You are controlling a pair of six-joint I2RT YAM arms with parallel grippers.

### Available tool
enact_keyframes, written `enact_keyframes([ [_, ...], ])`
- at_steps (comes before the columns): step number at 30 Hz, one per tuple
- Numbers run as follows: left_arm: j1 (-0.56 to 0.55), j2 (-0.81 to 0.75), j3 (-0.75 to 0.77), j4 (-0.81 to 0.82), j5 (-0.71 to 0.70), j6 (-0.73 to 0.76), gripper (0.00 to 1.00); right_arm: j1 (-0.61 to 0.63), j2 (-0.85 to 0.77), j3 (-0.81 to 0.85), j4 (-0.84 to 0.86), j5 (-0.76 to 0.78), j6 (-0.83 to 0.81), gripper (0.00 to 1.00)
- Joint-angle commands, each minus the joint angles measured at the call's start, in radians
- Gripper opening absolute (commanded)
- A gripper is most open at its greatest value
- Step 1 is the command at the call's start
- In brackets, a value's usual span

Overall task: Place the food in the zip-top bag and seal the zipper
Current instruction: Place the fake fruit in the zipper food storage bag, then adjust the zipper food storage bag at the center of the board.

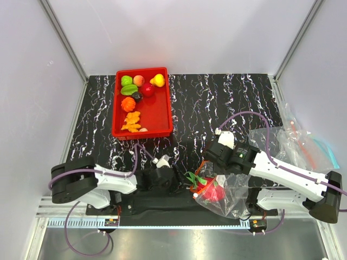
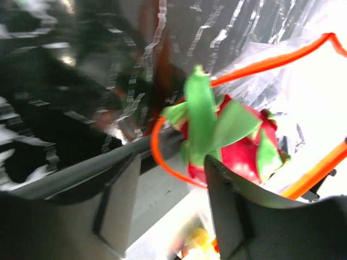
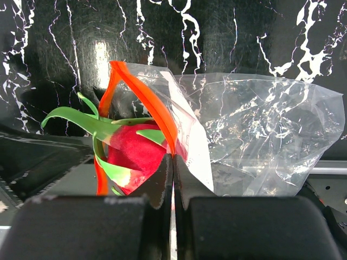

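Currently: right gripper pressed together on zipper of bag at near table edge; magenta fruit in mouth; left gripper spread just beside; tray well apart.

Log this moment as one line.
left gripper: open | right gripper: shut on zip-top bag | magenta fruit: in bag mouth | zipper: unsealed

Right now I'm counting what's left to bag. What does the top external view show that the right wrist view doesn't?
Only the top external view shows the red tray holding the remaining food, and the left gripper beside the bag's mouth. Only the right wrist view shows how the right gripper is pinched shut on the edge of the zip-top bag, beside the zipper. Both show the magenta fruit, with green leaves, sitting in the bag's mouth.
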Motion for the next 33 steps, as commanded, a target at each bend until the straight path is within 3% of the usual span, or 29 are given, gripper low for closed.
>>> enact_keyframes([
  [1,-0.013,0.050,0.088,0.092,0.029,-0.007,0.53,-0.003,-0.021,-0.005,0.010,-0.002,0.011,0.00],
  [4,-0.033,0.094,0.111,0.105,0.033,-0.010,0.45,-0.001,-0.024,-0.003,0.007,-0.003,0.013,0.00],
  [11,-0.062,0.111,0.072,0.122,0.006,-0.066,0.46,-0.001,-0.033,-0.002,-0.006,0.000,0.016,0.00],
  [23,-0.062,-0.050,0.070,-0.167,-0.145,-0.042,0.53,-0.003,-0.036,0.003,-0.010,-0.002,0.014,0.00],
  [33,-0.084,0.066,0.072,-0.014,-0.033,-0.074,0.48,-0.001,-0.025,0.013,-0.015,0.001,0.013,0.00],
])
